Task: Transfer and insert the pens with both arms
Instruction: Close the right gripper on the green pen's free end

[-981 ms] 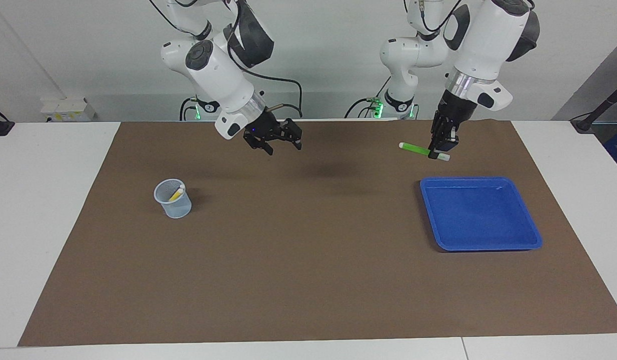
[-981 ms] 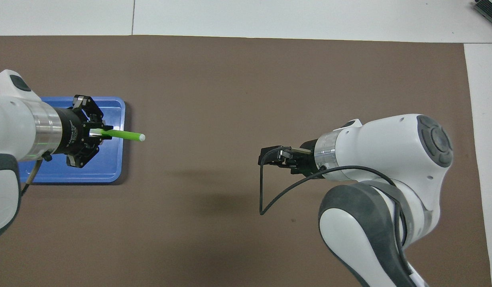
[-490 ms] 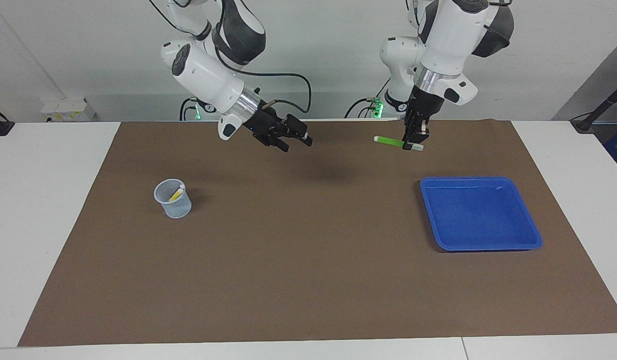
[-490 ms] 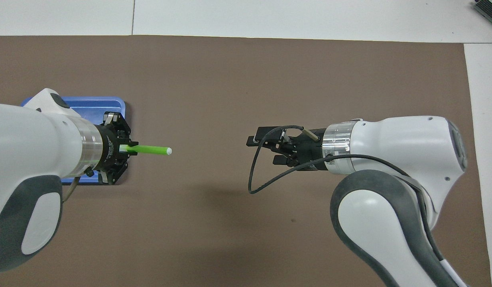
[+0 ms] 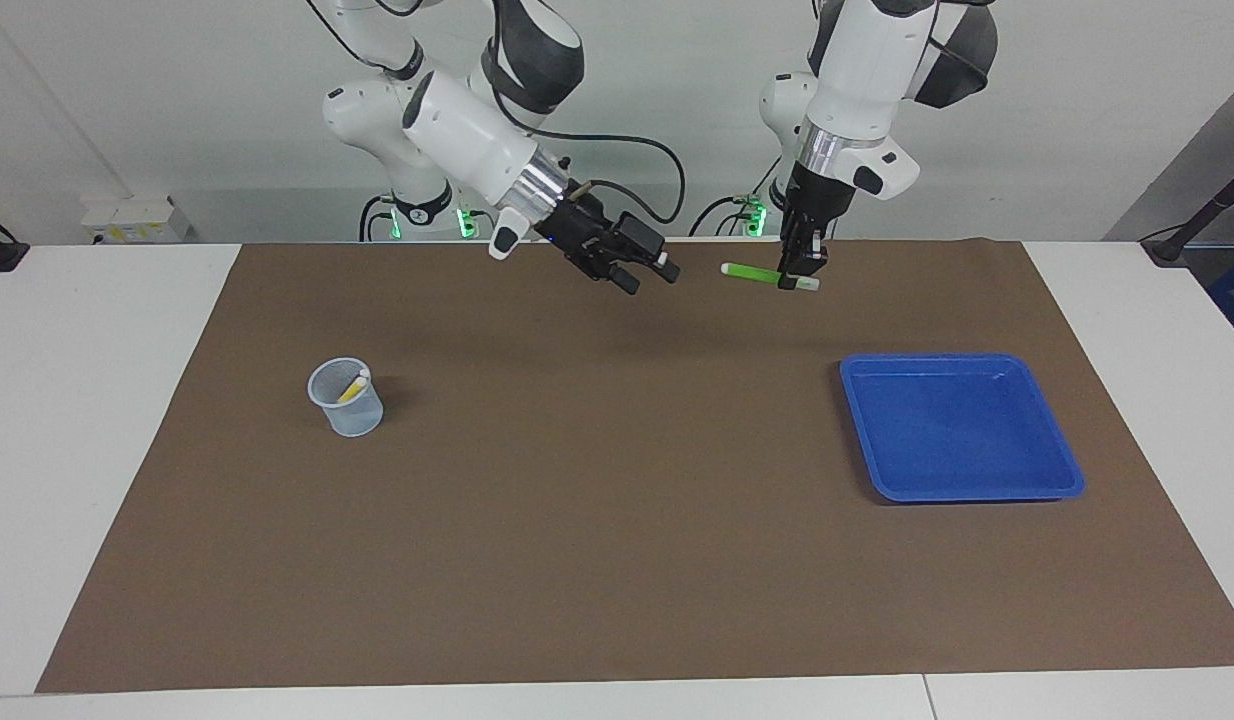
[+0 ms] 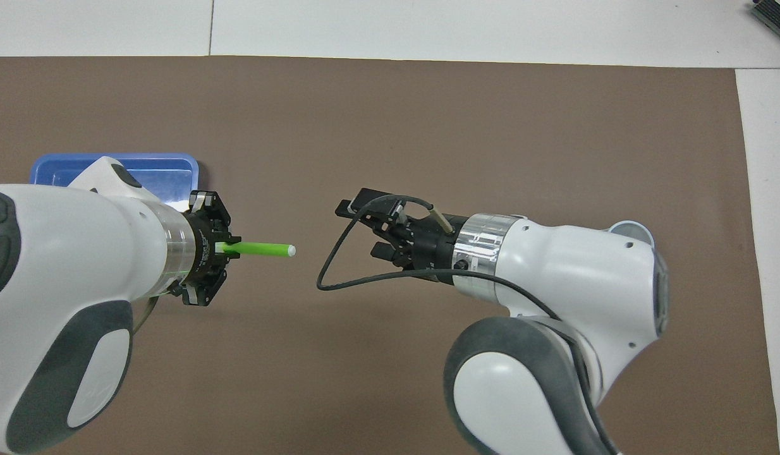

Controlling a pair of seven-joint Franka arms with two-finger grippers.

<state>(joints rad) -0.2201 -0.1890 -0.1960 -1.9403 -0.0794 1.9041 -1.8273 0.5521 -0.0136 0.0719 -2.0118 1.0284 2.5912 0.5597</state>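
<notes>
My left gripper [image 5: 799,279] [image 6: 228,247] hangs above the mat, about midway between its front and back edges, and is shut on one end of the bright green pen [image 5: 756,272] [image 6: 261,249]. The pen lies level in the air, its whitish tip toward my right gripper [image 5: 649,277] [image 6: 359,229]. That gripper is open, faces the tip across a short gap, and does not touch it. A yellow pen [image 5: 353,388] stands slanted in the clear cup [image 5: 347,398] toward the right arm's end of the table.
A blue tray [image 5: 962,428] [image 6: 169,169] with nothing in it lies toward the left arm's end. A brown mat [image 5: 617,520] covers most of the white table. A black cable [image 6: 339,265] loops off the right wrist.
Both grippers have moved toward each other above the mat. The left one carried the green pen away from the tray, and the gap between pen tip and right gripper has shrunk.
</notes>
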